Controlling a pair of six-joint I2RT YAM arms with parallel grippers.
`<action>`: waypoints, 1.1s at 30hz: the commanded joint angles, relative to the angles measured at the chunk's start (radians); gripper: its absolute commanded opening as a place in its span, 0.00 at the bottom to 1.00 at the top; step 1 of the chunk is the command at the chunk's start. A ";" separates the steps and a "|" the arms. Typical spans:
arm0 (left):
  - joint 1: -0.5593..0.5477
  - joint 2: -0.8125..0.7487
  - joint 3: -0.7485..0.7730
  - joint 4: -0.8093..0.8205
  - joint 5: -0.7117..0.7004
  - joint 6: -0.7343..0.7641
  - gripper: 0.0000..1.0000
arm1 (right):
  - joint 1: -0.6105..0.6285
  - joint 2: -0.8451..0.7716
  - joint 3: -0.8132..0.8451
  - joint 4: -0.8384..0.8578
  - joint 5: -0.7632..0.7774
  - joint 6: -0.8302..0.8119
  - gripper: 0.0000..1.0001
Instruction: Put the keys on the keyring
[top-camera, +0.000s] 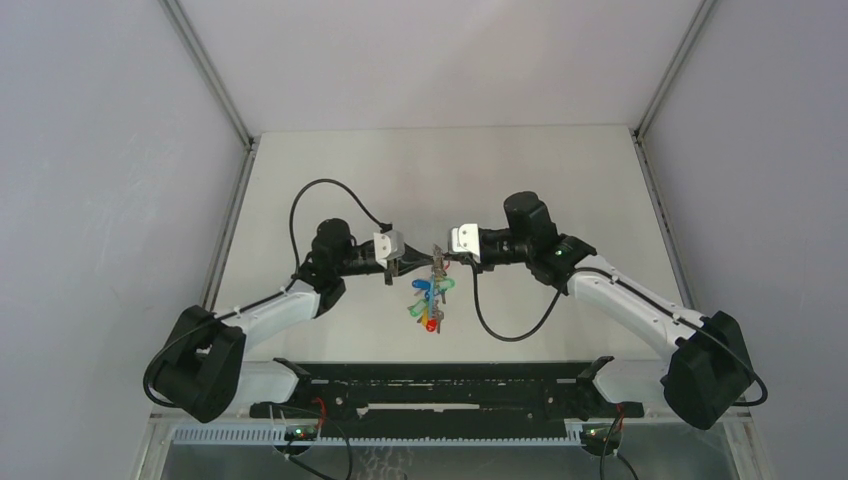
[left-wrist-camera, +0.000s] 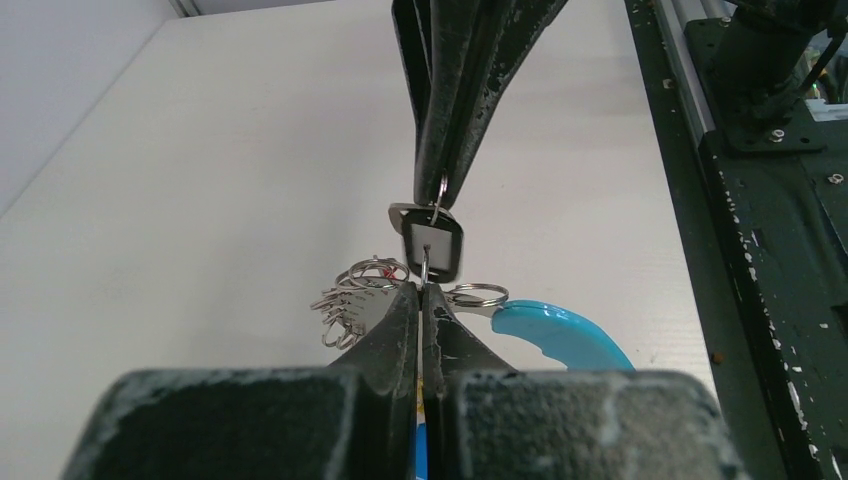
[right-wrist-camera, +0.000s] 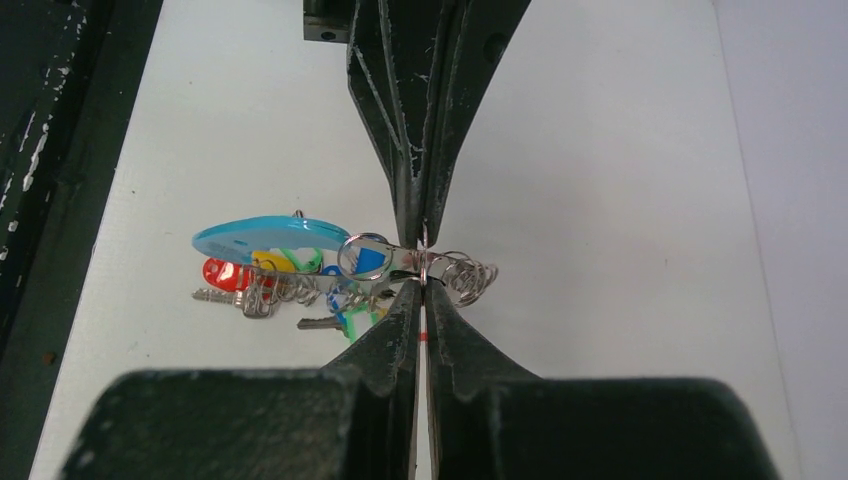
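My left gripper (top-camera: 414, 266) and right gripper (top-camera: 445, 258) meet tip to tip above the middle of the table. In the left wrist view my left gripper (left-wrist-camera: 423, 288) is shut on a thin silvery ring (left-wrist-camera: 427, 262), and the right gripper (left-wrist-camera: 437, 200) pinches the same ring from above. A black key head (left-wrist-camera: 433, 245) hangs on it. The keyring's turquoise segment (left-wrist-camera: 550, 330) and silvery coils (left-wrist-camera: 358, 290) hang beside it. In the right wrist view my right gripper (right-wrist-camera: 423, 285) is shut at the ring. The keys (right-wrist-camera: 290, 280), with red, yellow, green and blue heads, dangle left under the turquoise segment (right-wrist-camera: 265, 237).
The key bundle (top-camera: 430, 300) hangs between the arms over the white table (top-camera: 560, 180). A black rail with cables (top-camera: 440, 390) runs along the near edge. Grey walls stand close on both sides.
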 joint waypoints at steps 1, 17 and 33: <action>0.009 0.000 0.003 0.045 0.042 0.035 0.00 | -0.005 0.001 0.000 0.047 -0.027 0.009 0.00; 0.012 -0.007 0.000 0.045 0.054 0.046 0.00 | 0.000 0.027 0.026 0.007 -0.004 0.000 0.00; 0.012 -0.005 0.002 0.045 0.038 0.039 0.00 | 0.001 0.003 0.007 0.038 0.002 0.017 0.00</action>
